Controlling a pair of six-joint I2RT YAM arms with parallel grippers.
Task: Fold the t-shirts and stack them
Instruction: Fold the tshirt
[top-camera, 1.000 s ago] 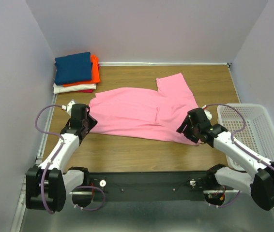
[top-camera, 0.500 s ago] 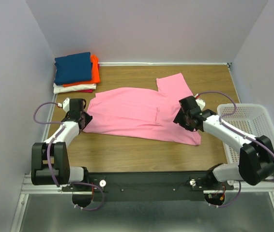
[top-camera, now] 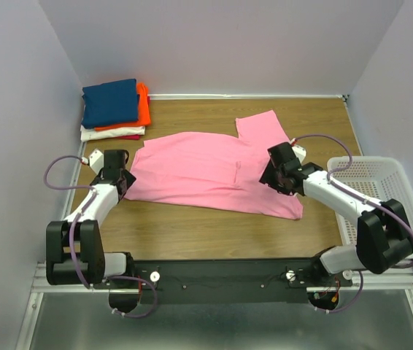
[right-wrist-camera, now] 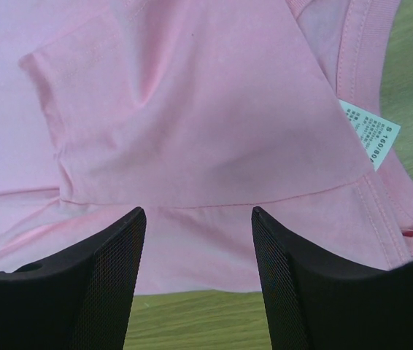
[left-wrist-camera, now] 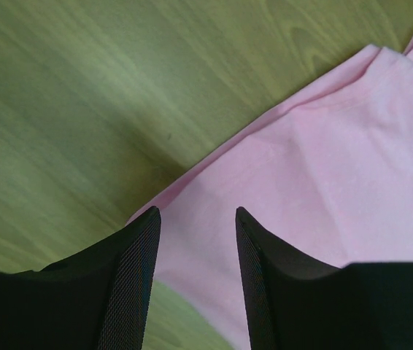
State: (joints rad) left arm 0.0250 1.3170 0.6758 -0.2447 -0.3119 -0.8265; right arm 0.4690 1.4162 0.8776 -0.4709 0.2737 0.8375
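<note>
A: Looking from above, where is the pink t-shirt (top-camera: 206, 171) found?

B: It is spread flat mid-table (top-camera: 192, 226). Its long axis is laid left to right, slightly slanted. What appears to be the hem is turned toward the left arm and the neck toward the right. One free sleeve (top-camera: 263, 127) is pointed at the far wall. The folded stack (top-camera: 113, 109) is kept in the far left corner, well apart, presumably so that folding room is left. A mesh basket (top-camera: 381, 186) is set at the right edge.

A: What is shown by the left wrist view?

B: The left jaws are seen parted, with nothing held. The shirt's near-left corner (left-wrist-camera: 184, 219) is framed in their gap, beside bare wood. This placement is judged a line-up for pinching that corner.

A: And the right wrist view?

B: The right jaws are spread wide and nothing is gripped. They are held above the cloth where a tucked sleeve (right-wrist-camera: 192, 124) is folded over the body. The neck band's label (right-wrist-camera: 371, 142) is seen at the right. A matching pinch is probably intended there.
</note>
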